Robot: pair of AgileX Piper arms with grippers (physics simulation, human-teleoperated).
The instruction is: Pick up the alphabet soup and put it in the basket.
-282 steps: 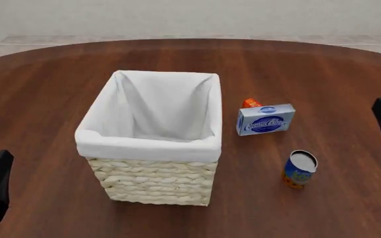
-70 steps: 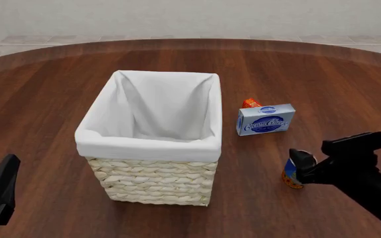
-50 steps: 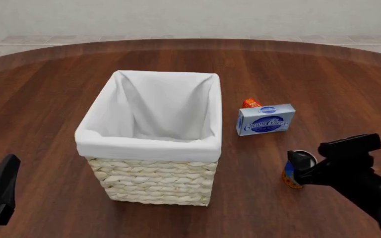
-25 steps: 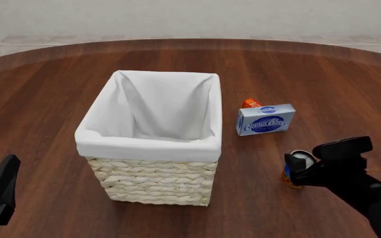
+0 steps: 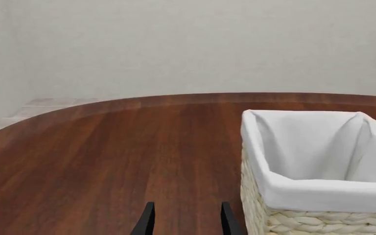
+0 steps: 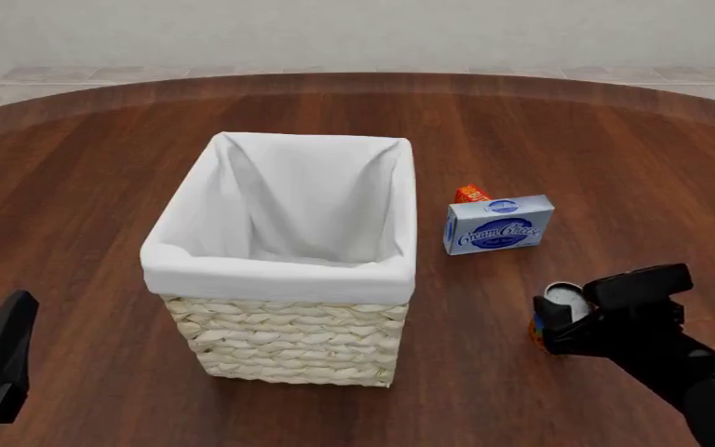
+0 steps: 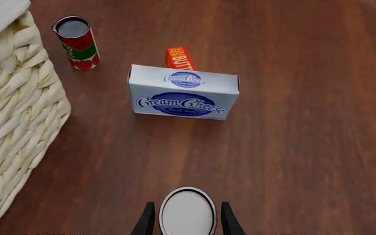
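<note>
The alphabet soup (image 6: 565,297) stands upright on the table to the right of the basket (image 6: 276,275); only its silvery top and a sliver of label show. My right gripper (image 6: 584,314) is open with the can between its fingers. In the right wrist view the can's top (image 7: 187,209) sits between the two fingertips (image 7: 147,221), with small gaps on both sides. My left gripper (image 6: 7,331) is open and empty at the front left. The left wrist view shows its fingers (image 5: 147,223) apart over bare wood beside the basket (image 5: 318,196).
A blue-and-white cream cheese box (image 6: 498,223) stands behind the can, with a small orange-red packet (image 6: 471,194) behind it. The right wrist view also shows the box (image 7: 184,93), the packet (image 7: 180,58), a red and green can (image 7: 78,43) and the basket's wicker wall (image 7: 11,112).
My right gripper has come in from the right edge and moved down and slightly left, closing in around the soup can. The can, the basket and the left arm have not moved.
</note>
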